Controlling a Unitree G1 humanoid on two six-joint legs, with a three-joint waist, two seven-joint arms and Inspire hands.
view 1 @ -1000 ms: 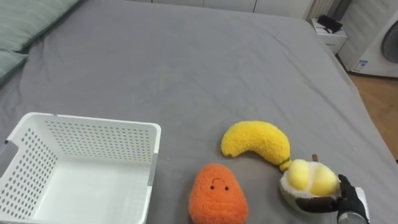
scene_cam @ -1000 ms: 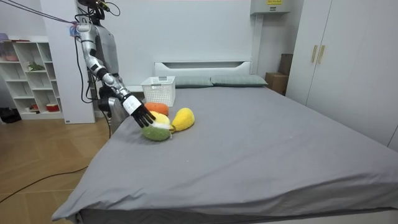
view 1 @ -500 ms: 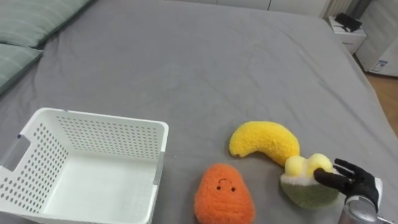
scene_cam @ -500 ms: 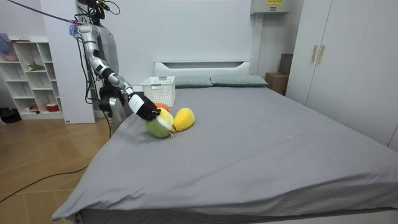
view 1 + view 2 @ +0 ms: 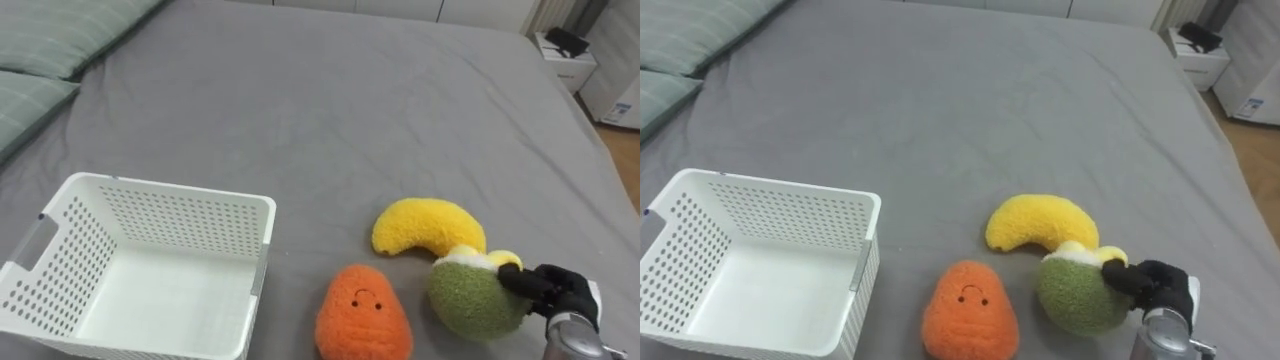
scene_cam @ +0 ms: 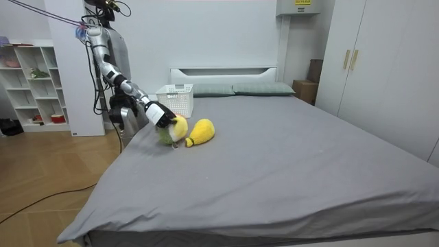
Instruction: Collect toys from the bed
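Note:
My right hand is curled round a green and yellow plush fruit, tipping it so its green underside faces me, just off the grey bed. Behind it lies a yellow plush banana. An orange plush toy with a smiling face sits to its left. A white perforated basket stands empty at the lower left. In the room view I stand at the bed's side with my right hand on the green toy.
Grey-green pillows lie at the upper left of the bed. A white nightstand stands past the bed's far right corner, with wooden floor along the right edge. The room view has a shelf unit and wardrobes.
My right hand has curled shut on the green and yellow plush fruit and tilted it up, turning its yellow top away. The camera has shifted slightly.

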